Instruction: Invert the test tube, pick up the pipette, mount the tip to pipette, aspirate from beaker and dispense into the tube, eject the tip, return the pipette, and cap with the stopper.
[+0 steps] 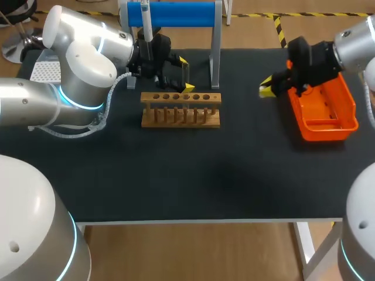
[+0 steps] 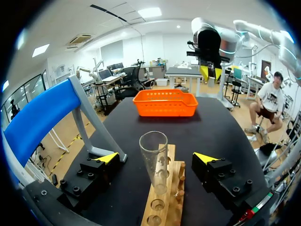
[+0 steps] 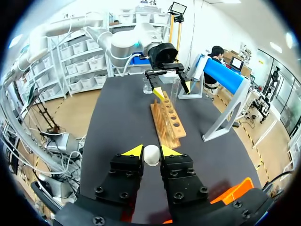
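Tube [image 2: 154, 155] upright in rack [image 1: 180, 109], mouth up for filling, flanked by released left hand [image 1: 186, 74]. White stopper [image 3: 151, 157] clenched in right hand [image 1: 268, 86] beside basket [image 1: 325, 130], held ready for capping.

Black table [image 1: 176, 175] with rack [image 1: 180, 109], basket [image 1: 326, 111], stand [image 1: 215, 58]

Non-task stuff on my bench: black table [image 1: 176, 175]. Wooden rack [image 1: 180, 109] sits mid-table toward the far side, lying crosswise, with a row of holes in its top board and a row of pegs along its lower front. Just behind it is a stand [image 1: 215, 52] with grey uprights and a blue crossbar [image 1: 181, 13]. Orange basket [image 1: 329, 132] is on my right side, well apart from the rack.
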`<act>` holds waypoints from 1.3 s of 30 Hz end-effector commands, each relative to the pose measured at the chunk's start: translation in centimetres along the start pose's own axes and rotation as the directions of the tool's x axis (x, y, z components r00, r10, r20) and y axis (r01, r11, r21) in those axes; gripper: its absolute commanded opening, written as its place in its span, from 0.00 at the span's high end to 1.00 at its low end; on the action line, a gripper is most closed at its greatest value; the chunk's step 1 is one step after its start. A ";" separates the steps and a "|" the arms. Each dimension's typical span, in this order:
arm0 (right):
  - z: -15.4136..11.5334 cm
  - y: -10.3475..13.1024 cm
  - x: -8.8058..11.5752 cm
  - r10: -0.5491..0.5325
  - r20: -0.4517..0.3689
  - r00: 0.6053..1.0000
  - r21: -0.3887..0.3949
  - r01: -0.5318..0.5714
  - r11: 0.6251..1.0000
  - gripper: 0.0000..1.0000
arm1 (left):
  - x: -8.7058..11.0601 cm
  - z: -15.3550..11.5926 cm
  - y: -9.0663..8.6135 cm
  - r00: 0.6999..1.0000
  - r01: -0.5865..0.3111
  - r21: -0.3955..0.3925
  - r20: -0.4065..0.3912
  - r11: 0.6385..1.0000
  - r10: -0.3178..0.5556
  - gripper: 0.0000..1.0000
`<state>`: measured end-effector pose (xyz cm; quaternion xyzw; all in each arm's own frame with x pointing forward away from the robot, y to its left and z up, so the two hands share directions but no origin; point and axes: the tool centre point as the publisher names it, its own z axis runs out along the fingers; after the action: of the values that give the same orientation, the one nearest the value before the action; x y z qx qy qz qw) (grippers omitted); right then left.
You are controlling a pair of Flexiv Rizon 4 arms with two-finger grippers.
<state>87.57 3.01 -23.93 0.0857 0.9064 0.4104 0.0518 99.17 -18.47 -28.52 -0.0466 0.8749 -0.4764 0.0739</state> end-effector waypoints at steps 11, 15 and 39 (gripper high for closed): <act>1.0 1.5 -0.7 -0.012 -0.042 0.999 0.026 0.013 1.000 1.00 | 0.0 0.0 0.0 1.000 0.001 -0.002 0.002 1.000 -0.001 0.00; 2.6 3.6 -2.0 -0.017 -0.075 0.997 0.053 0.021 0.998 1.00 | 0.0 0.0 0.0 1.000 0.001 -0.002 0.002 1.000 -0.001 0.00; 11.2 12.7 -6.7 -0.055 -0.096 0.994 0.109 0.065 0.992 1.00 | 0.0 0.0 0.0 1.000 0.001 -0.002 0.002 1.000 -0.001 0.00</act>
<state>96.61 17.28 -21.67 0.0430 0.9251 0.3766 0.0232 99.17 -18.47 -28.52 -0.0466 0.8748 -0.4765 0.0739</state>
